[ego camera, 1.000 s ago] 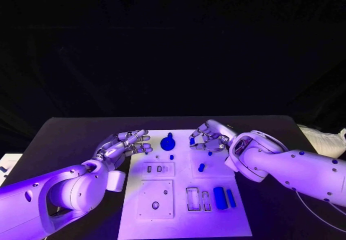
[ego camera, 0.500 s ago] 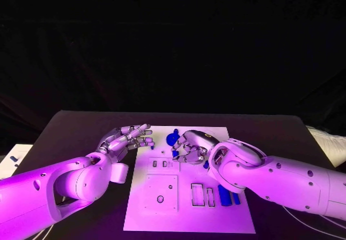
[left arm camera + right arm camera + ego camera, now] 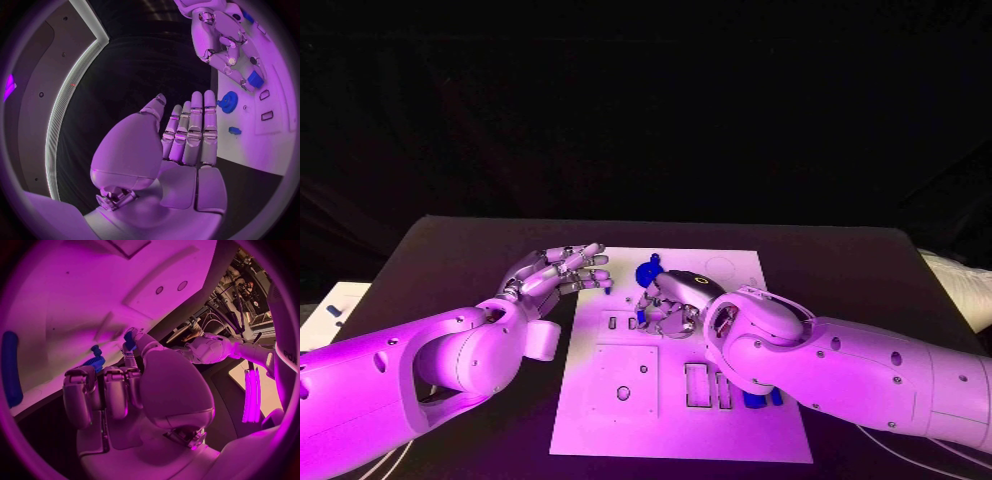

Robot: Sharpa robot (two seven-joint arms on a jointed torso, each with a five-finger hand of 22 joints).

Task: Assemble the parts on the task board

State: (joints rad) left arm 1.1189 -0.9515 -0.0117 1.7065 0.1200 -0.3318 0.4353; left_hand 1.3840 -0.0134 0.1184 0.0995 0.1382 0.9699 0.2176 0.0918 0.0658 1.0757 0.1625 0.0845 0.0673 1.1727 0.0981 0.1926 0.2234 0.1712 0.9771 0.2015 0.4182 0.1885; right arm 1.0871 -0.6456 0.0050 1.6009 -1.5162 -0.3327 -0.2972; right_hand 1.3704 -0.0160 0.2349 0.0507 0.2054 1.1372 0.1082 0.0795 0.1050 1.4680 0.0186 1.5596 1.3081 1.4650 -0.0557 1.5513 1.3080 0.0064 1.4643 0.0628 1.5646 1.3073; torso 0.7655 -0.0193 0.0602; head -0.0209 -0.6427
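A black table [image 3: 459, 250] is holding a white board [image 3: 733, 430] at its middle, seen from above.

At the left, the left hand [image 3: 557, 274] is hovering at the board's left edge with its fingers straight and apart, holding nothing.

Just right of it, a blue gear [image 3: 648, 271] is sitting on the board's far end, with a small blue peg [image 3: 234, 131] near it.

At the centre, the right hand [image 3: 672, 303] is reaching toward the board's small slots, palm down. In the right wrist view its thumb and a fingertip are pinching a small blue part [image 3: 130, 338] just above the board, while the other fingers are curling in. A second blue peg [image 3: 95, 360] is lying just beside those fingers.

Farther right, blue bars [image 3: 759, 398] are lying by the long slots, mostly hidden under the right arm.

The pinch looks slight, so the part could twist or drop as it is lowered. The small slots are still just left of the fingertips, so the part could miss its slot. The curled fingers could also nudge the nearby peg.
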